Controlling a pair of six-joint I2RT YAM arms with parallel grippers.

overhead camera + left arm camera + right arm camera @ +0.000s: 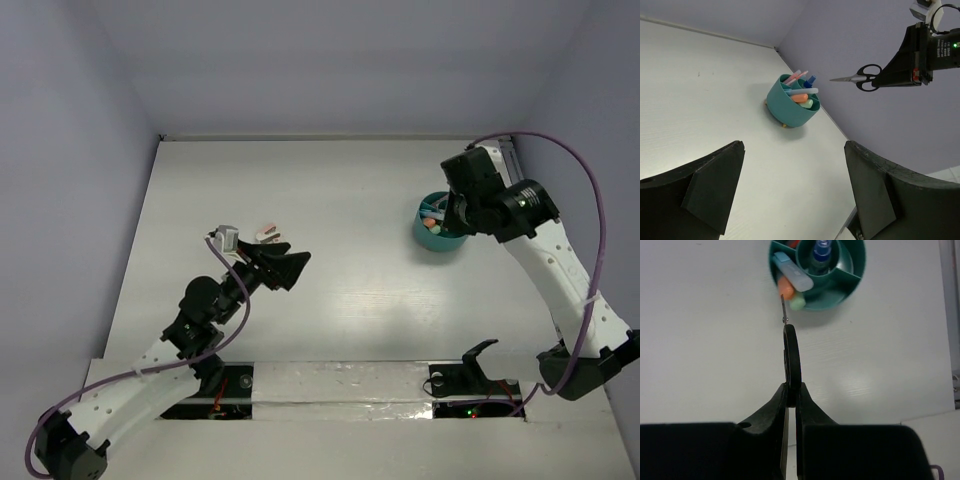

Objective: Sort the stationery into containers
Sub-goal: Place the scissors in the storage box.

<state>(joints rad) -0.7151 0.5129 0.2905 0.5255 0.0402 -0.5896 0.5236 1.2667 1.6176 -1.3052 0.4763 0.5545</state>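
Note:
My right gripper is shut on the black-handled scissors, held edge-on in the air with the blade tip just short of the teal cup. The cup holds an orange marker, a green highlighter, a blue-capped clear pen and a blue highlighter. In the left wrist view the scissors hang level, above and right of the cup, which also holds pink pens. My left gripper is open and empty over bare table. Small white and pink erasers lie beside the left gripper.
The cup stands at the table's right side, close to the right wall and table edge. A metal strip runs along the near edge between the arm bases, with a black bracket to the right of it.

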